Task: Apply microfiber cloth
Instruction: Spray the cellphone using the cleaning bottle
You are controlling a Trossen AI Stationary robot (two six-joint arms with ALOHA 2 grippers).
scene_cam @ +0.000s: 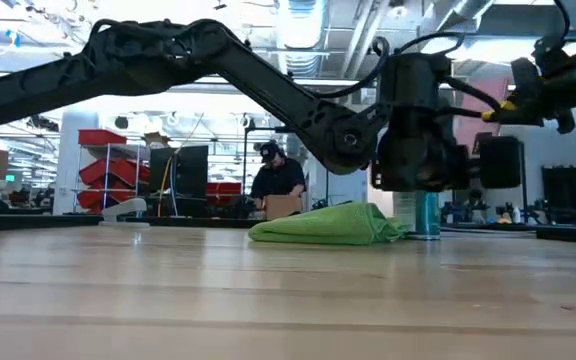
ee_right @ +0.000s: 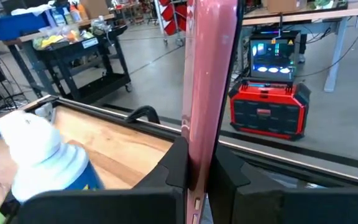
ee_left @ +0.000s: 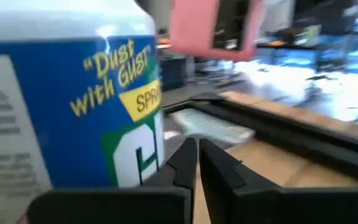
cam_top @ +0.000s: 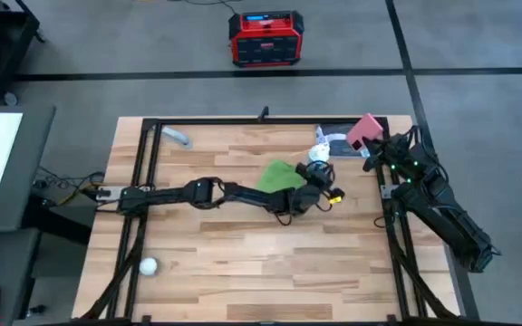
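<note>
The bright green microfiber cloth lies bunched on the wooden table, just left of my left gripper. In the low view the cloth is a low heap. My left gripper hovers shut, holding nothing, beside a blue spray can with a white cap. My right gripper is over the table's far right corner, shut on a flat pink phone. My right gripper pinches the pink phone by its lower end, one finger on each broad face. The phone stands upright above the fingers, edge-on to the wrist camera, lifted clear of the table.
A flat blue-and-white packet lies by the table's far rim, beyond the can. A grey object lies at the far left and a white ball near the front left. A red box stands on the floor. A person is working far behind.
</note>
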